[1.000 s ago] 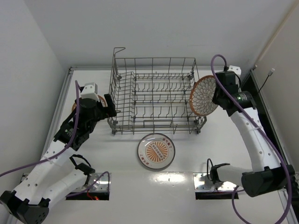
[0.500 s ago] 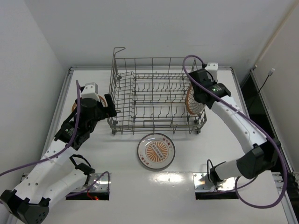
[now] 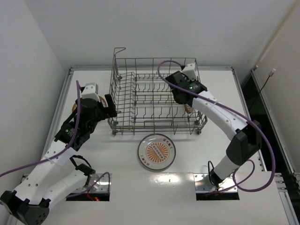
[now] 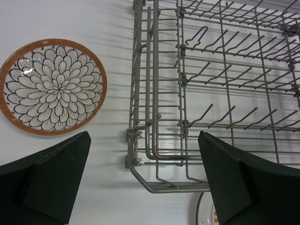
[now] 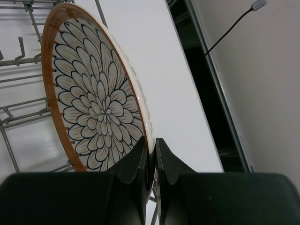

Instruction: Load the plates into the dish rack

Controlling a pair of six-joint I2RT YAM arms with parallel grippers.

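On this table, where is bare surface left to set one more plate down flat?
Bare table lies right of the dish rack, out to the table's edge, though the right arm crosses above it. Another patch lies left of the sunburst plate, toward the left arm. Crowded: left of the rack, where the flower plate lies by the left gripper, jaws open.

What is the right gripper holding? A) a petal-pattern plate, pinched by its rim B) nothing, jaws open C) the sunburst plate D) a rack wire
A: the right gripper is shut on the rim of the petal-pattern plate, held on edge at the dish rack; the sunburst plate lies flat in front of the rack.
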